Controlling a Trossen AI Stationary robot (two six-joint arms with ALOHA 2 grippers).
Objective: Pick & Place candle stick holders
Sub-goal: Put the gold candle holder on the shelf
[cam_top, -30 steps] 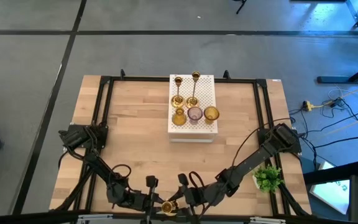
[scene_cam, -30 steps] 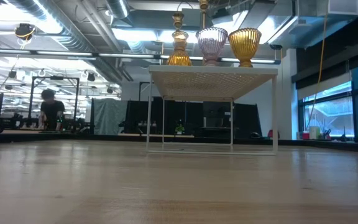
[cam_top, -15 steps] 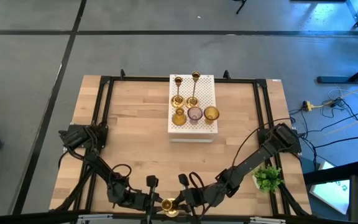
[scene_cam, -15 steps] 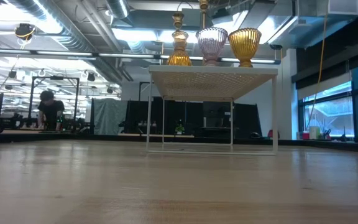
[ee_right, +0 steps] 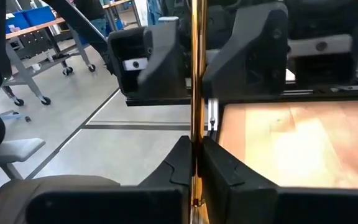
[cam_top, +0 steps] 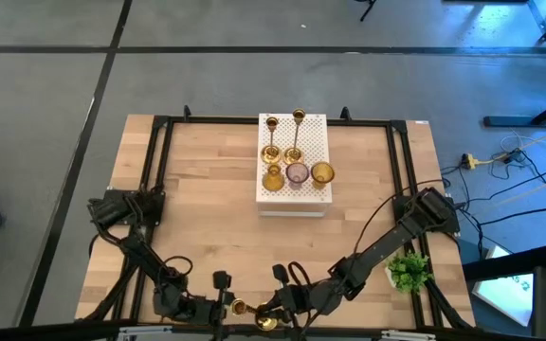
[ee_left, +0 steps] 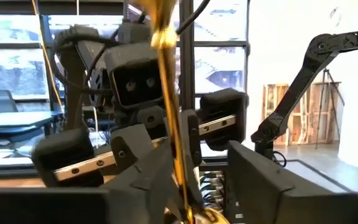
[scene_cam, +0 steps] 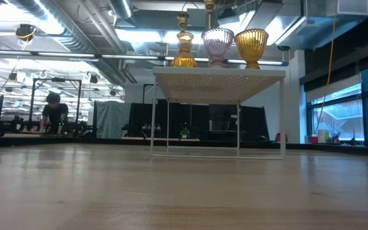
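Note:
One brass candlestick [cam_top: 251, 314] is at the table's near edge, between my two grippers. My right gripper [cam_top: 273, 310] is shut on it. My left gripper [cam_top: 222, 304] is open; in the left wrist view its fingers stand on either side of the stem [ee_left: 168, 106] without touching. Five other holders stand on the white perforated box [cam_top: 313, 199]: two slim brass ones [cam_top: 270, 138] [cam_top: 296, 133] and three goblet-shaped glass ones, amber [cam_top: 273, 178], purple [cam_top: 297, 173] and amber [cam_top: 322, 172]. The low view shows the glass ones [scene_cam: 217, 46] on the box top. My right gripper pinches the brass candlestick's slim stem [ee_right: 195, 134] between its two fingers [ee_right: 219, 165]. The fingers come from the table's right side and lie across the stem. Whether the candlestick is clear of the table does not show.
A small green plant [cam_top: 409, 271] sits by the right arm at the table's right edge. Black frame rails [cam_top: 159, 180] run along the table's sides. Bare wood [cam_top: 207, 218] lies between the box and the grippers.
My left gripper has opened but is still at the candlestick. The candlestick has stayed at the near edge with my right gripper.

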